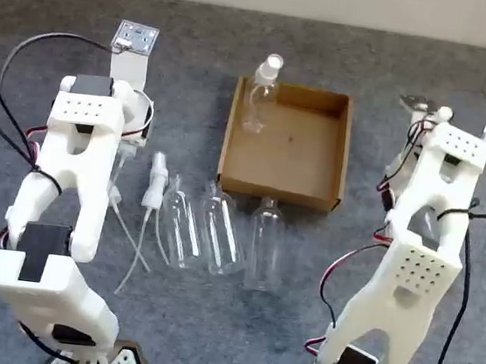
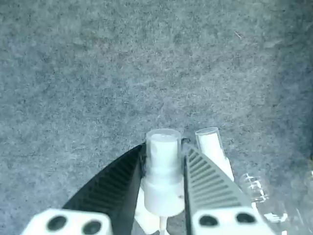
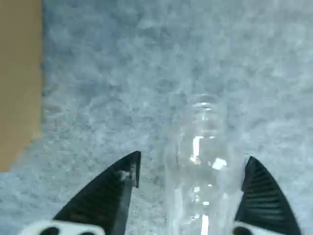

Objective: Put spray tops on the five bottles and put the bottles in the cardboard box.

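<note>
Bottles set the scene in the high view. A capped bottle (image 1: 261,96) leans in the far corner of the box (image 1: 287,143), so it looks finished. Three bare bottles (image 1: 220,232) lie side by side on the table (image 1: 346,44) just in front of the box, necks toward it. That puts them within reach of both arms. Loose spray tops (image 1: 155,181) with thin tubes lie beside them, next to the left arm (image 1: 69,171). The right arm (image 1: 431,230) stands on the other side of the box, and its body hides what is under it.

Seen from the left wrist, the left gripper (image 2: 165,149) is clenched on a spray top (image 2: 164,171). The fingers press the top's collar from both sides, with the head pointing out past the fingertips. Gripped that way it can probably be brought straight to a bottle neck. Just beside it is a white tube (image 2: 210,142); I cannot tell what it belongs to.

From the right wrist, the right gripper (image 3: 193,159) is spread wide around an uncapped bottle (image 3: 205,161). One jaw is close to the bottle's side and the other is apart from it. I cannot tell whether either one touches. The open neck points away from the wrist, which would leave it free for a top. An edge of the box shows to one side, near the bottle.

By my judgement, four bottles need tops.
</note>
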Controlling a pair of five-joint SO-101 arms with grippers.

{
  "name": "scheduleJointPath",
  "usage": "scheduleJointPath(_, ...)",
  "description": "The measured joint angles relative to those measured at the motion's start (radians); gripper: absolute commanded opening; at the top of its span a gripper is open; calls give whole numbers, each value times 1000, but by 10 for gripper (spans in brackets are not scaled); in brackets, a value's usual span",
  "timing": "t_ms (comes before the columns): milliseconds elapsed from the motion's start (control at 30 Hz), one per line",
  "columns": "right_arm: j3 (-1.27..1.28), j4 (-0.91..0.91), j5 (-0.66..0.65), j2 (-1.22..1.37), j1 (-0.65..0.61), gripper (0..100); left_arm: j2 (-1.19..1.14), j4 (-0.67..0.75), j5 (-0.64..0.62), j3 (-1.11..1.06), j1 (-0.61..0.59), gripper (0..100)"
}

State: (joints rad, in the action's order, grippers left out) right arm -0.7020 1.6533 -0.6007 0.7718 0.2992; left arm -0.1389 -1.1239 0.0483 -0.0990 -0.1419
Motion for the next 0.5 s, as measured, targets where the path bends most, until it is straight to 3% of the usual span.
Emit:
scheduleJointPath(133,0,0,-2,2,11,272,0,0,0,0,0,30)
scheduleJointPath(333,0,0,-6,2,43,167,0,0,0,0,0,30)
scheduleJointPath(500,0,-2,-6,2,51,152,0,0,0,0,0,30)
